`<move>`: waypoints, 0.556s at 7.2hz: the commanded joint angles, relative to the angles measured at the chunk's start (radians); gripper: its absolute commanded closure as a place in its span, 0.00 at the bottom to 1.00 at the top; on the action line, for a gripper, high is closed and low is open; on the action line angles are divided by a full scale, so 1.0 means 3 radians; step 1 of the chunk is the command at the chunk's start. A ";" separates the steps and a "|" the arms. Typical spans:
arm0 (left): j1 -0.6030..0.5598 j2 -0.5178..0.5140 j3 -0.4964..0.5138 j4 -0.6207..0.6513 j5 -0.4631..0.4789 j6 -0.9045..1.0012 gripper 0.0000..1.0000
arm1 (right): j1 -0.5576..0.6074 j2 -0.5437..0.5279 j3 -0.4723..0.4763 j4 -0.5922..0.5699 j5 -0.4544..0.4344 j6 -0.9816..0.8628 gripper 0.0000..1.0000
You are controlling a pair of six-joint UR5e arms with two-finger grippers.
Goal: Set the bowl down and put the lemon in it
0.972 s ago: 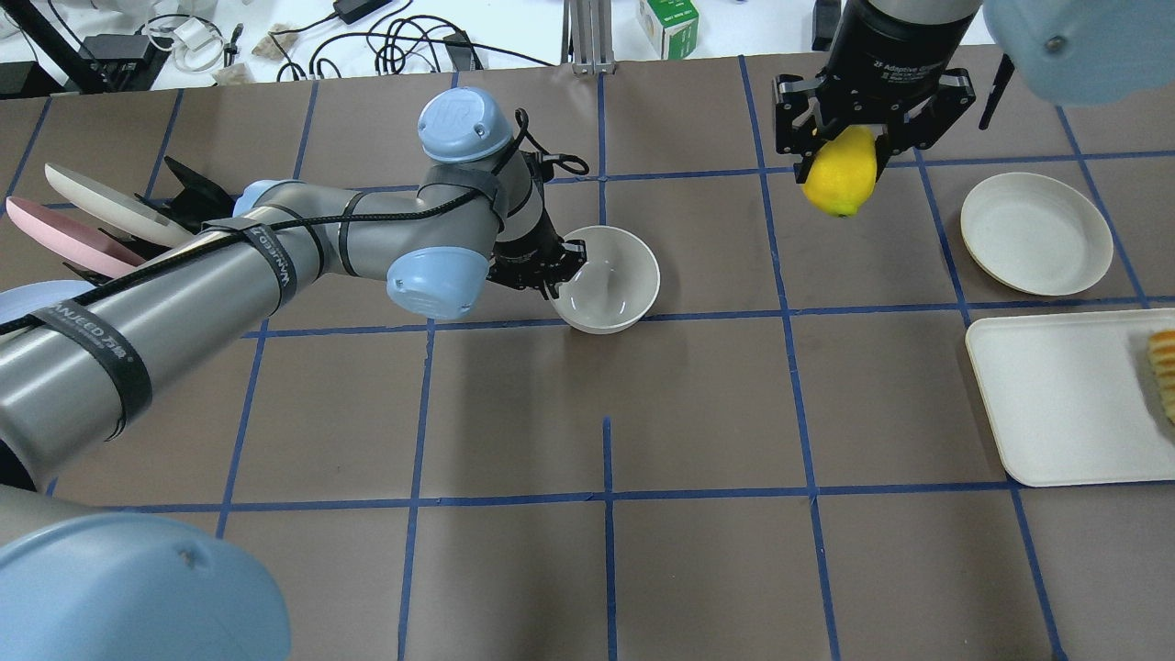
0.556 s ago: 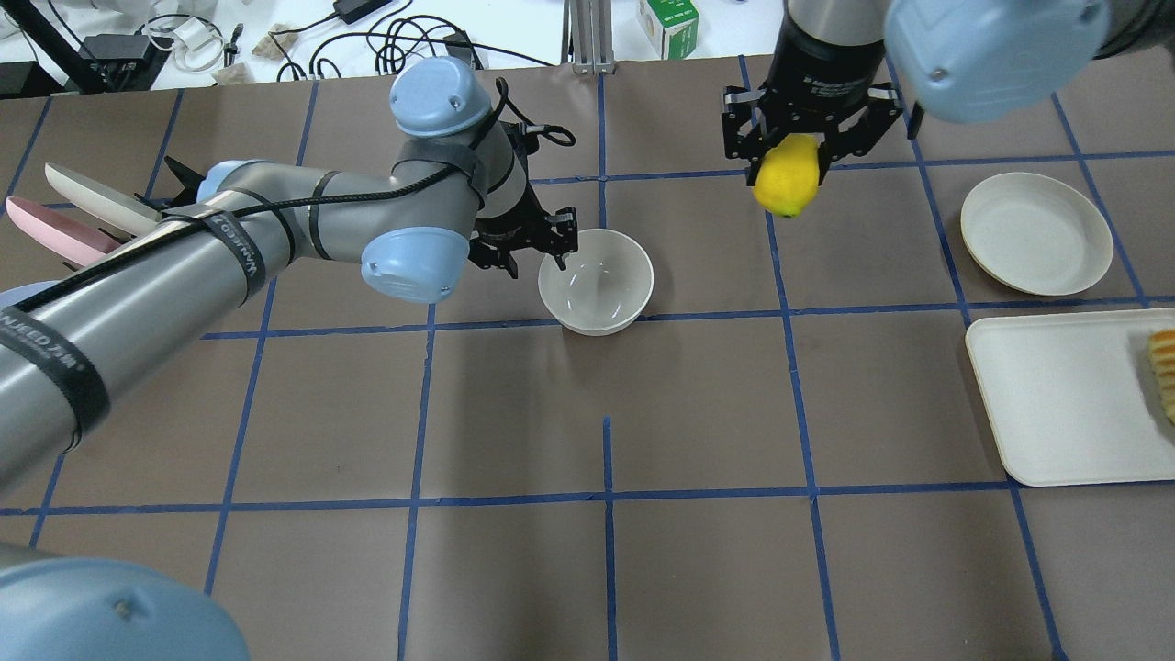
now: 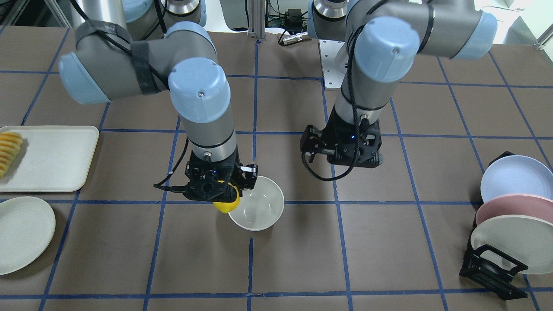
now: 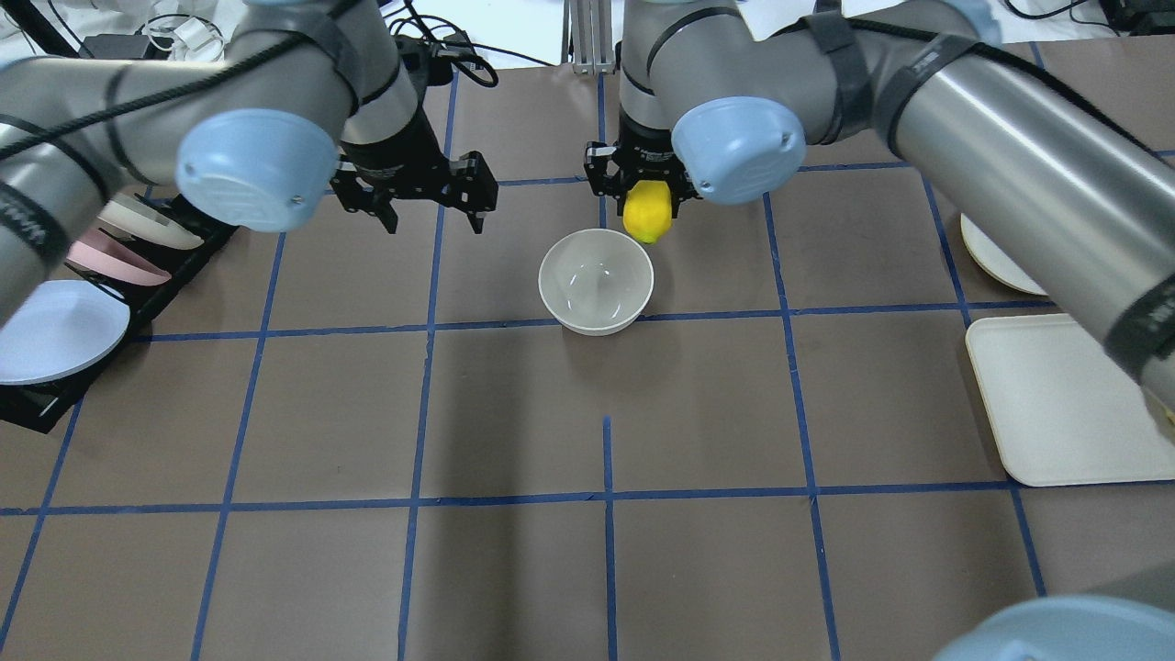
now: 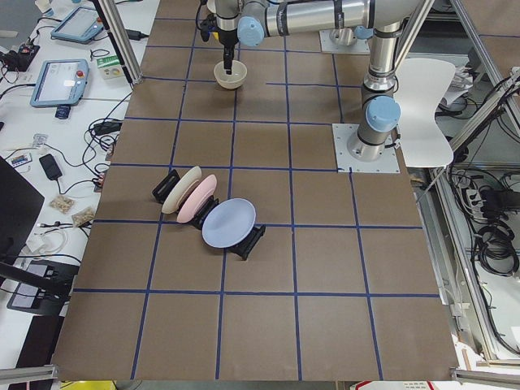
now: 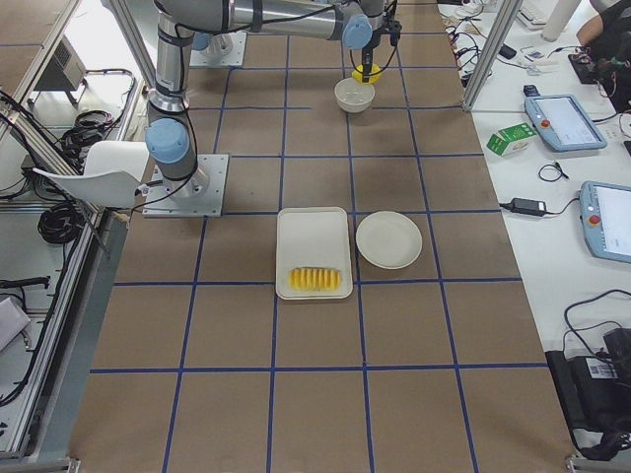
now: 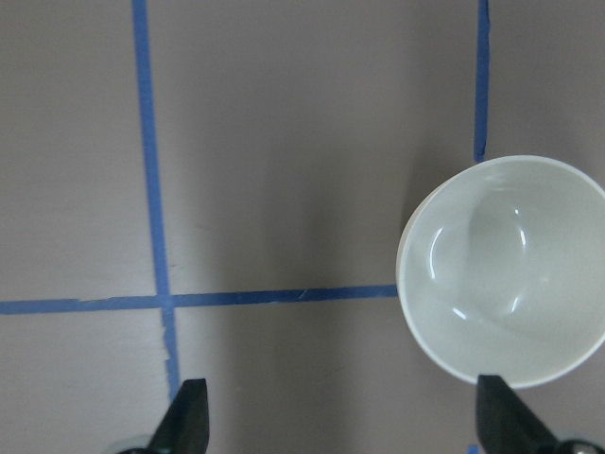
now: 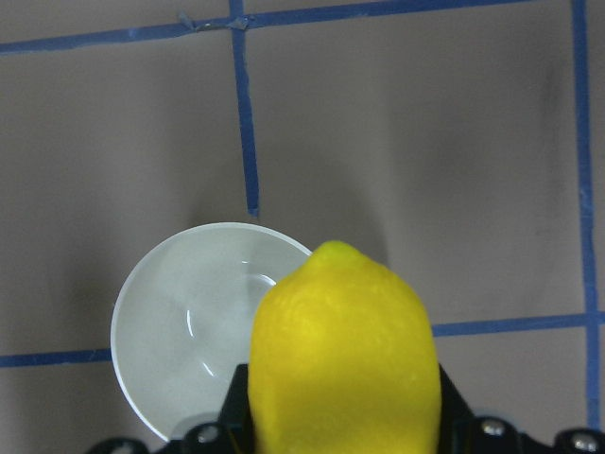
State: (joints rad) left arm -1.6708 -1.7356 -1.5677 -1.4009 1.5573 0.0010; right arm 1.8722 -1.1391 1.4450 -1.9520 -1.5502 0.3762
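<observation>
The cream-white bowl [image 4: 596, 280] stands upright and empty on the table's middle, also in the front view [image 3: 256, 208]. My right gripper [image 4: 645, 197] is shut on the yellow lemon [image 4: 647, 211] and holds it in the air beside the bowl's far right rim. In the right wrist view the lemon [image 8: 345, 355] fills the lower middle, with the bowl [image 8: 189, 322] below and to its left. My left gripper [image 4: 436, 223] is open and empty, apart from the bowl on its right. In the left wrist view the bowl [image 7: 506, 270] lies at the right.
A black rack [image 4: 55, 404] with blue, pink and cream plates stands at the left edge. A flat cream plate [image 3: 21, 233] and a white tray [image 3: 47, 157] with a ridged piece of bread lie on the right side.
My left gripper let go of the bowl's rim and drew back to the left. My right gripper carried the lemon left, from near the flat plate to beside the bowl.
</observation>
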 commanded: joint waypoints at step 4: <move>0.0460 0.0523 0.0072 -0.0597 0.0070 0.0344 0.00 | 0.0207 0.0463 0.0117 -0.0381 0.0049 0.0173 0.77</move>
State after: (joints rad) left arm -1.5820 -1.6021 -1.5476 -1.5740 1.5769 0.0950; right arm 1.9320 -1.0165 1.4609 -2.0609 -1.5365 0.4282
